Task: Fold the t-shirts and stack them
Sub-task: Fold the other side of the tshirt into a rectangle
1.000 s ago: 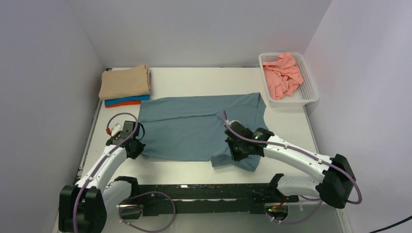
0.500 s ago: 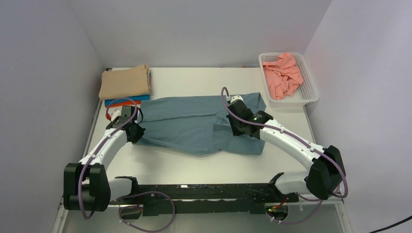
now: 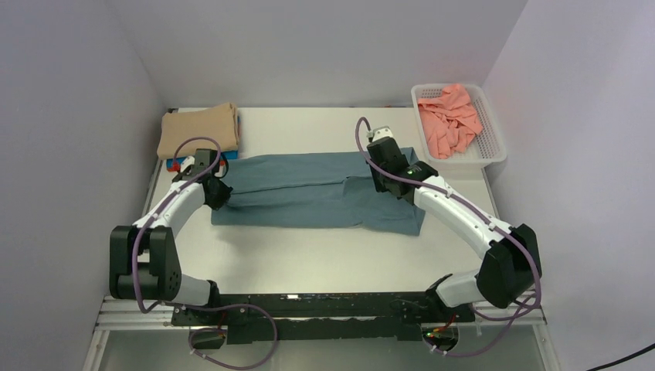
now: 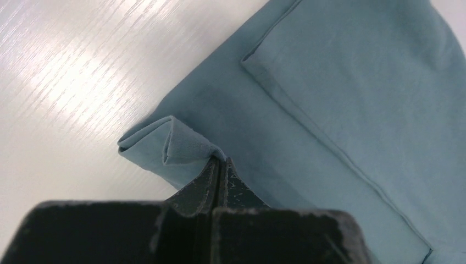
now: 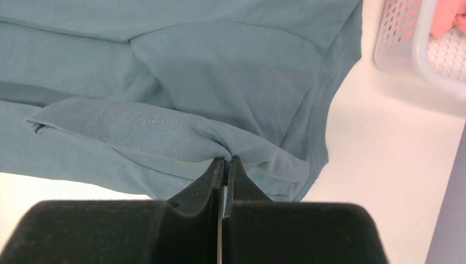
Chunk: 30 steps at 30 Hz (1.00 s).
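The step in hand looks like the lengthwise fold of the teal-grey t-shirt (image 3: 309,199). It lies as a long band on the table (image 3: 324,251), just left of the white basket (image 3: 496,151) and a little nearer the arms than it. The left pincer (image 4: 220,164) is pressed fully together on a small peak of cloth at the shirt's end farthest from the basket, where the corner is doubled over itself beside the fingertips. The right pincer (image 5: 225,161) is likewise closed tight, nipping a hemmed edge at the end nearest the basket, with a stitched strip draped away from it over the layer below. Both held edges sit lifted above the flat cloth, so the fold seems under way rather than laid. The next move likely calls for lowering both ends together so the held edge meets the shirt's far edge squarely, then letting go without dragging the top layer; the unsupported middle may wrinkle. A tan t-shirt (image 3: 198,131) tops a folded stack well left of the basket, and a crumpled salmon-pink t-shirt (image 3: 449,120) lies inside it. No brand, label or writing can be read on the cloth, the basket or the pincers.
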### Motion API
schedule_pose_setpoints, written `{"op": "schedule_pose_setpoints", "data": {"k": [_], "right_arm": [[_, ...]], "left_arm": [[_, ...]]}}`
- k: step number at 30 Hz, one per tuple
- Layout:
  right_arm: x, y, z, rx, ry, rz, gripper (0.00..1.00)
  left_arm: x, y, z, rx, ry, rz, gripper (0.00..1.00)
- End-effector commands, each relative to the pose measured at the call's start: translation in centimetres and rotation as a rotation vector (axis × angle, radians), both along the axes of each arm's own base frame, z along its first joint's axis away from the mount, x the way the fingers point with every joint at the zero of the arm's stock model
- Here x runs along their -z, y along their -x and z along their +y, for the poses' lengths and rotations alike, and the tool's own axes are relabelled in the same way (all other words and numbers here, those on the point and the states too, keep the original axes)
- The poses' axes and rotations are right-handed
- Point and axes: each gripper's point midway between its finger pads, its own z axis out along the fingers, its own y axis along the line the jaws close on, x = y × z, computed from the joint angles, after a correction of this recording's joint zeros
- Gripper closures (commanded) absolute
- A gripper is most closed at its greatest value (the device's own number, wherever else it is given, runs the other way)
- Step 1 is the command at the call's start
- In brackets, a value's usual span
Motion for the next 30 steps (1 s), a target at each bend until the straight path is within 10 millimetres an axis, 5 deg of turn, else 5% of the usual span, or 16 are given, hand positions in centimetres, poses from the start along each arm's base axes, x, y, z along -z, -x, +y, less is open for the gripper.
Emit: {"op": "schedule_pose_setpoints", "data": {"k": [1,8,16,20,22,26,27,30], "right_arm": [[-3.1,-3.0,0.1,0.003,-0.006,-0.109,1.00],[-2.6,-5.2,-0.3,-0.018,0.039,-0.088,1.00],[0.2,-10.0,-0.8,0.021,0.067,-0.070,1.00],[2.8,-13.8,-1.0,0.052,0.102,-0.092,1.00],[3.7,-15.5,-1.0,0.088,0.114,-0.093,0.80],[3.3,-17.0,-1.1,0.166,0.124,-0.101,0.06],[2.9,-16.6,-1.2,0.174,0.117,-0.105,0.01],[1.1,-14.7,-1.8,0.228,0.052,-0.150,0.00]], "left_arm": [[-1.4,-2.0,0.2,0.018,-0.017,-0.040,1.00],[-2.2,-3.9,0.8,0.036,-0.060,-0.048,1.00],[-0.2,-6.0,0.8,0.054,-0.073,0.021,1.00],[0.6,-7.4,0.7,0.095,-0.060,0.048,0.64],[0.5,-7.9,0.4,0.110,-0.053,0.045,0.46],[-1.8,-8.5,0.1,0.145,-0.048,-0.016,0.09],[-2.5,-8.5,-0.1,0.162,-0.042,-0.037,0.02],[-3.7,-8.4,-1.5,0.232,-0.003,-0.080,0.01]]}}
